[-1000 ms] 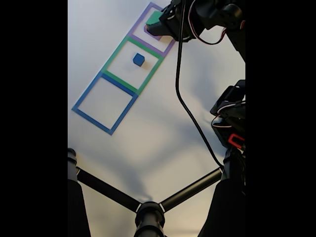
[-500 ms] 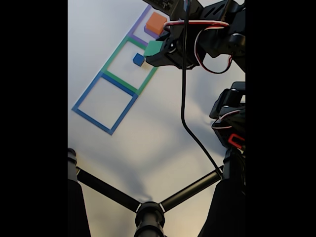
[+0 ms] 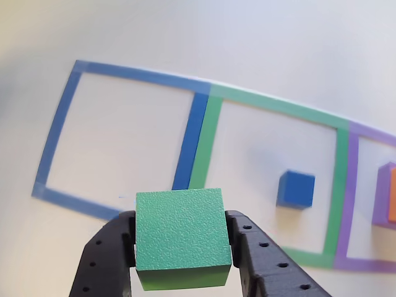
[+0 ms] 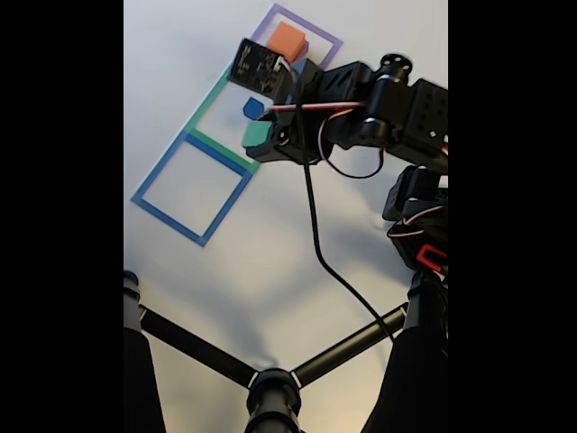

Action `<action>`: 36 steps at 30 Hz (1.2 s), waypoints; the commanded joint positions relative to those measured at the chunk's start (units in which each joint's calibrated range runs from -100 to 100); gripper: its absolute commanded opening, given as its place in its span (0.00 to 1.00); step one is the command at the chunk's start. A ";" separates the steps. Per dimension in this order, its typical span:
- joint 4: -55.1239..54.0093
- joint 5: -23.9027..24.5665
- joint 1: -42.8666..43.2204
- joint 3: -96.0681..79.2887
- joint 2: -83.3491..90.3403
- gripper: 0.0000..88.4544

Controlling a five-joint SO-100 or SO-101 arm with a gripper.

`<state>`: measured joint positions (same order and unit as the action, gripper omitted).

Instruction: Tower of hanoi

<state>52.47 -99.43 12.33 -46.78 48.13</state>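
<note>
Gripping the green block [image 3: 181,236] between its two black fingers [image 3: 108,260], the gripper [image 3: 182,247] sits at the bottom centre of the other view, with the block's top face turned to the camera and its sides pinched left and right. In the fixed view the same gripper [image 4: 263,140] hangs in the upper middle of the frame, the green block [image 4: 256,133] lifted clear of the table [image 4: 270,262] and lying over the right-hand part of the green tape square [image 4: 206,101].

The blue cube [image 3: 296,189] rests alone inside the green tape square [image 3: 213,142], to the right of the held block in the other view and further up the frame. At the far right edge the orange block [image 3: 391,204] sits on the purple block [image 3: 382,197], inside the purple tape square [image 3: 354,198]; in the fixed view the orange block [image 4: 286,40] is at the top of the frame.

What the coming move turns on, as I judge it, is the blue tape square [image 3: 62,130]: it lies bare, up and to the left of the gripper in the other view, down and to the left in the fixed view [image 4: 191,188]. The green block cannot go on the smaller cube, so that bare square looks the likely place. The block's edges lie roughly in line with the tape, so little wrist turn seems needed.
</note>
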 commanded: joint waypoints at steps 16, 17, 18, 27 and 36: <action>-76.07 -0.57 3.34 -27.60 -28.50 0.03; -78.33 -0.57 3.49 -27.60 -30.42 0.03; -80.44 -0.57 3.64 -27.42 -32.58 0.03; -92.82 -0.57 5.09 -23.51 -47.73 0.03; -96.71 -0.57 7.76 -18.97 -55.18 0.03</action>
<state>-41.95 -99.06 18.82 -68.44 -7.02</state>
